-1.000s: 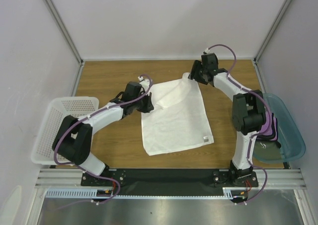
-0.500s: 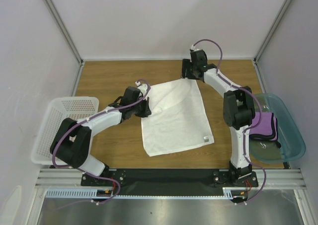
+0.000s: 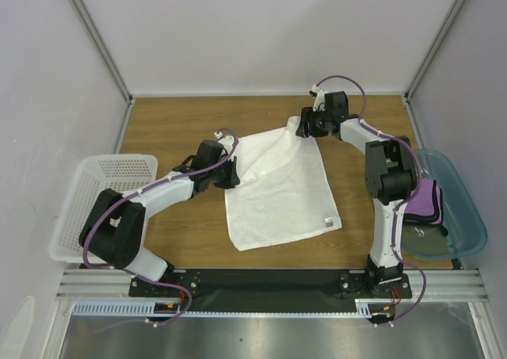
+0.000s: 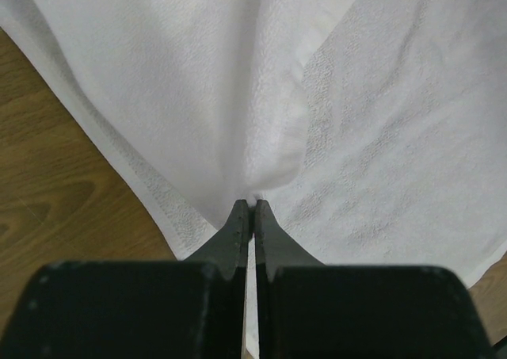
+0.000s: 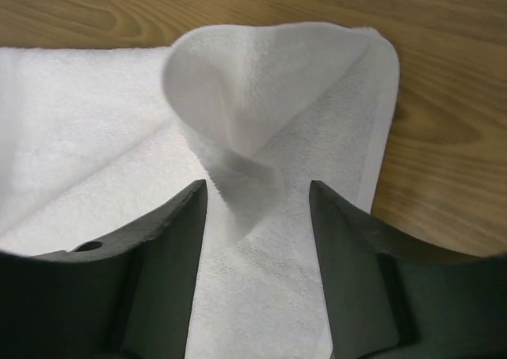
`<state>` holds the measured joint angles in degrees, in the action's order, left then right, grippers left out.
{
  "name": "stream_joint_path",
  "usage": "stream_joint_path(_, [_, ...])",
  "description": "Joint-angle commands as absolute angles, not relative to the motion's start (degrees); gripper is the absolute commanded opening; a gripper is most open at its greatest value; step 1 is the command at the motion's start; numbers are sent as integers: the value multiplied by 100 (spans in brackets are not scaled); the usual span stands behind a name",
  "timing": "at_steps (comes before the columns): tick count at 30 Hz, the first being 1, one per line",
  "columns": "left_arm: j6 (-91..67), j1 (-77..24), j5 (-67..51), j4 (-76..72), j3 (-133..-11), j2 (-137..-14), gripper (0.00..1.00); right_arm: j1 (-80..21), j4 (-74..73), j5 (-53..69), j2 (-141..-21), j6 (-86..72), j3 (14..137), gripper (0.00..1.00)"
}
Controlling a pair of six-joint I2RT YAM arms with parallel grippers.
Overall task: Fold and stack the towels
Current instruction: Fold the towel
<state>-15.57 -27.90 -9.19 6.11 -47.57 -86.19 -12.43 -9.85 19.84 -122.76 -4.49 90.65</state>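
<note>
wooden bench [image 3: 174,121] below us, white towel [image 3: 281,192] spread; our left claw [image 4: 250,207] pinches its left edge, our right claw [image 5: 255,191] gapes wide around the curled far corner.

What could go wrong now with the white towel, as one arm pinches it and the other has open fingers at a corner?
1. The left fingers are shut on only a thin pinch of the white towel, at their very tips; a pull may let it slip.
2. The right fingers are open around a curled corner; closing may catch a doubled layer or miss it.
3. If only the left side lifts, the towel may drag crooked.
</note>
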Motion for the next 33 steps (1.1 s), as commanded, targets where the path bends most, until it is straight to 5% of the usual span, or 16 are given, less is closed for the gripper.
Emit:
stream_joint_path(1, [-1635, -2821, -853, 562, -4878, -8516, 0, -1283, -484, 2767, -12164, -281, 9158, 50])
stream_joint_path(4, [-1652, -2813, -800, 624, -4913, -8525, 0, -1275, -264, 2926, -12190, -421, 9105, 40])
stream_joint_path(10, [-1696, -2821, -677, 738, -4931, -8359, 0, -1274, -412, 2831, -12357, -422, 9342, 42])
stream_joint_path(15, [-1801, -2804, -580, 1018, -5010, -8078, 0, -1283, -1000, 2173, -12227, -343, 9597, 0])
stream_joint_path(33, [-2513, -2751, -386, 2057, -4958, -7128, 0, -1204, -3058, 1108, -10240, -1028, 8731, 0])
